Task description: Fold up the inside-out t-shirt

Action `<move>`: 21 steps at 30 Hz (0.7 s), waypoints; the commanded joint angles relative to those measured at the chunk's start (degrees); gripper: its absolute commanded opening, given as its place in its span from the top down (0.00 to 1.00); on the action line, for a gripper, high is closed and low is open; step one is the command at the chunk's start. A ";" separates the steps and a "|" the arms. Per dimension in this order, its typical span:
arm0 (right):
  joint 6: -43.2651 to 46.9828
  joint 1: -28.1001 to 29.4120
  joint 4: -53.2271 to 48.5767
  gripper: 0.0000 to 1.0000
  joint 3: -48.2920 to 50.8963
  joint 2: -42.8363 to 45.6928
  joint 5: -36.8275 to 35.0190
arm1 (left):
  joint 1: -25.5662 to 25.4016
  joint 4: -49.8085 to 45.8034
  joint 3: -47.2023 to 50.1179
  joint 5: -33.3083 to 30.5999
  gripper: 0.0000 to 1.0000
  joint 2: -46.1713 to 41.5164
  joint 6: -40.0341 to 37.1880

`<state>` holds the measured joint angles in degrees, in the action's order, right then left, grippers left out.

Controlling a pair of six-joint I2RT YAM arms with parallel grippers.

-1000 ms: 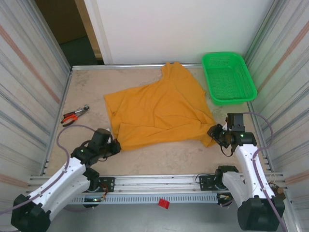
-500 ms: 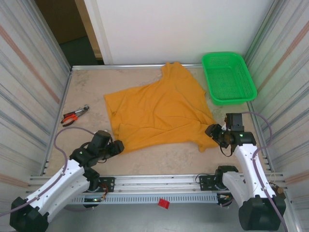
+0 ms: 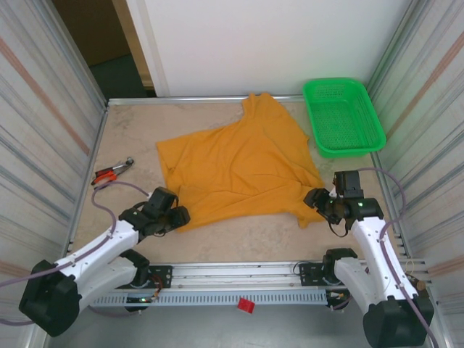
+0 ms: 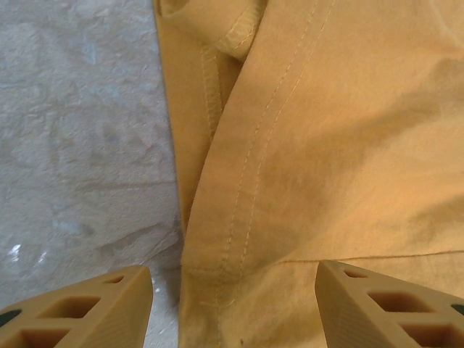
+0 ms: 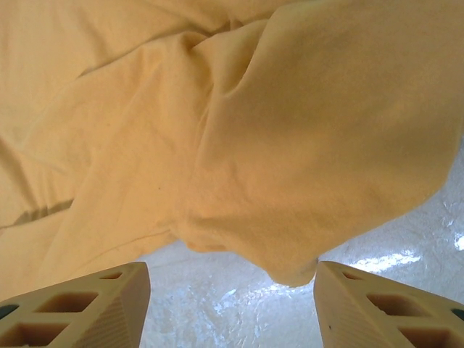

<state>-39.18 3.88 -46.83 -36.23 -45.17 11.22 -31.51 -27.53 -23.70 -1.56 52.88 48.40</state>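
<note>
Red-handled steel pliers (image 3: 111, 173) lie far left on the mottled beige worktop (image 3: 130, 130); the left end effector (image 4: 233, 286), ribbed tan fingers apart and empty, stands over the stitched hem of the mustard cotton t-shirt (image 3: 239, 170), spread rumpled mid-worktop; the right end effector (image 5: 232, 283), likewise agape, is over a rounded fabric corner; a green perforated plastic basket (image 3: 343, 116) sits far right; corrugated metal walls (image 3: 43, 123) flank the worktop.

The left arm (image 3: 101, 250) and the right arm (image 3: 373, 239) stretch low and forward, the left gripper (image 3: 176, 217) and the right gripper (image 3: 313, 197) turned inward, jaws spread wide apart.
</note>
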 commanded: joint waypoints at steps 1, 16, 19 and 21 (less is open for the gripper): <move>-1.78 0.61 -3.32 0.35 -2.37 1.73 -1.82 | 0.22 4.37 1.57 -0.36 0.42 0.47 0.37; -4.65 1.74 -4.30 0.23 -0.07 0.13 -4.21 | 1.40 9.12 1.74 1.50 1.00 1.80 -1.75; -5.76 2.22 -3.49 0.23 1.84 -0.66 -4.37 | 1.45 4.00 -1.60 -0.80 1.00 -3.07 -2.59; -6.62 2.90 -2.54 0.22 3.22 -1.14 -4.19 | 1.90 0.51 -4.06 -2.51 1.00 -6.25 -3.33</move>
<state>-43.33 5.91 -49.25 -34.96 -45.69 8.34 -30.33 -21.96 -23.33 -0.75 50.65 46.92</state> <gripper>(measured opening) 0.772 0.050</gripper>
